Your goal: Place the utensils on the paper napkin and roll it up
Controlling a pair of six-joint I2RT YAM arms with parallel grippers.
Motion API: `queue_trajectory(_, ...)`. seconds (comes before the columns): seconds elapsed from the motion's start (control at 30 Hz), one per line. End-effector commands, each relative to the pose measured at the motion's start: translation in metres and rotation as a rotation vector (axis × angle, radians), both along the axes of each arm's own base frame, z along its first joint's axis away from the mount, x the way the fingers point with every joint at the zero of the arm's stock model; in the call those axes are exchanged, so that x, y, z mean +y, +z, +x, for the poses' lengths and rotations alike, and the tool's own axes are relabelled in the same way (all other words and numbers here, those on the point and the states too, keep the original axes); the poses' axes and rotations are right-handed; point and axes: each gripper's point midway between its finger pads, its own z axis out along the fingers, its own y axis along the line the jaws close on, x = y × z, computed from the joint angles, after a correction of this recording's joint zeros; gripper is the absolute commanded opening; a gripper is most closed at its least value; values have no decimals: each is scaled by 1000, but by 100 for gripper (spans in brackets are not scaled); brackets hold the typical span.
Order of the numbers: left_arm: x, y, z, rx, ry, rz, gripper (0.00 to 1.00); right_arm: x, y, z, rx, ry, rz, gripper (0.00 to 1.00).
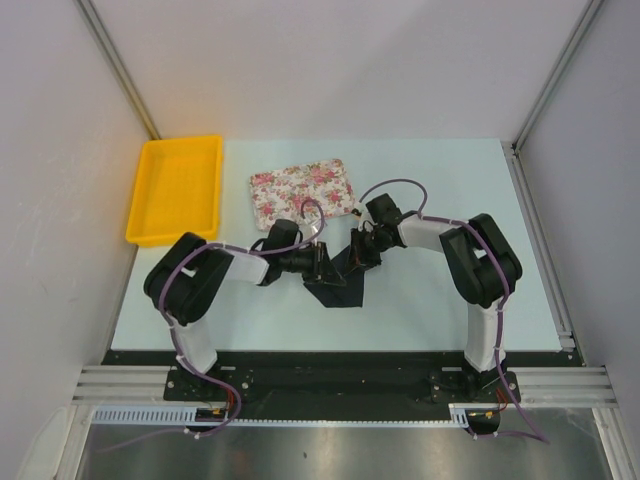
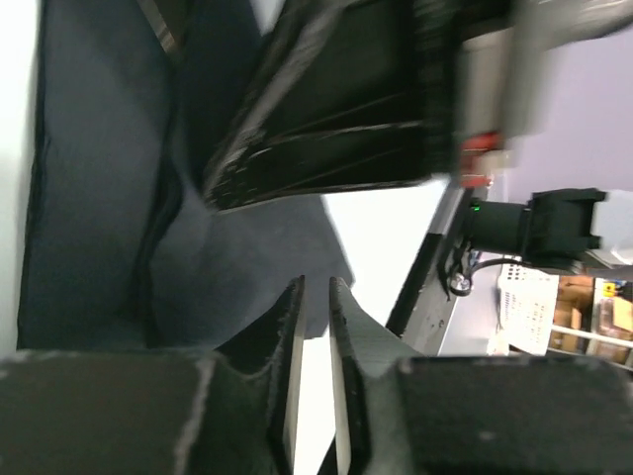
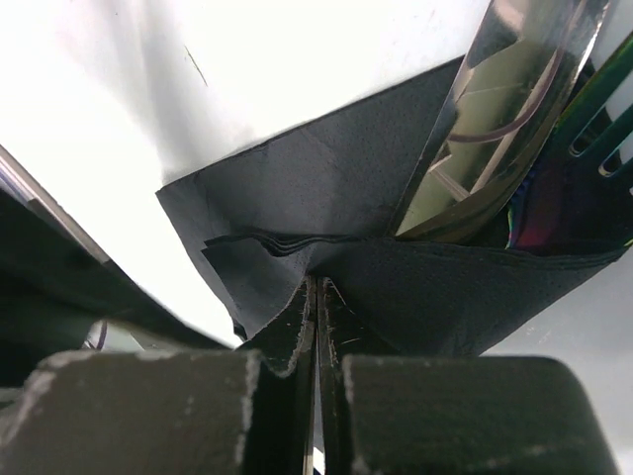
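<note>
The black paper napkin (image 1: 340,287) lies rumpled and partly folded at the table's middle, between both arms. My right gripper (image 1: 362,255) (image 3: 317,282) is shut, its tips pinching a folded edge of the napkin (image 3: 316,178). Tucked under that fold are the utensils: a shiny silvery piece (image 3: 495,119) and, beside it, fork tines (image 3: 598,148). My left gripper (image 1: 322,262) (image 2: 316,289) hovers over the napkin (image 2: 99,198) with a narrow gap between its fingers; the napkin's edge and white table show through the gap. The right gripper's black body (image 2: 336,99) fills the view just beyond it.
A pink-flowered tray (image 1: 300,190) sits just behind the grippers. A yellow bin (image 1: 177,188) stands at the table's back left corner. Both arms meet closely over the napkin.
</note>
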Motion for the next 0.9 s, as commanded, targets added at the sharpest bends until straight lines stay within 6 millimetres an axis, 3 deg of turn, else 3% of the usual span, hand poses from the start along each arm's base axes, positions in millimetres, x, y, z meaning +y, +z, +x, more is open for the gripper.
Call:
queue_trajectory(0.0, -11, -6, 8, -5, 14, -1, 18, -6, -23, -4, 5, 12, -55, 0)
queue_trajectory(0.2, 2, -48, 10, 65, 58, 140, 8, -4, -13, -1, -9, 14, -39, 0)
queue_trajectory(0.3, 16, -66, 7, 115, 90, 207, 2, 1, 6, 6, -46, 22, -16, 0)
queue_trajectory(0.47, 24, -71, 3, 123, 96, 230, 0, 7, 46, 24, -141, 32, 24, 5)
queue_trajectory(0.57, 22, -68, 4, 115, 92, 225, 0, 5, 55, 26, -161, 28, 16, 5)
queue_trajectory(0.87, 20, -65, 5, 109, 86, 216, 0, -1, 26, 15, -119, 46, -60, 4)
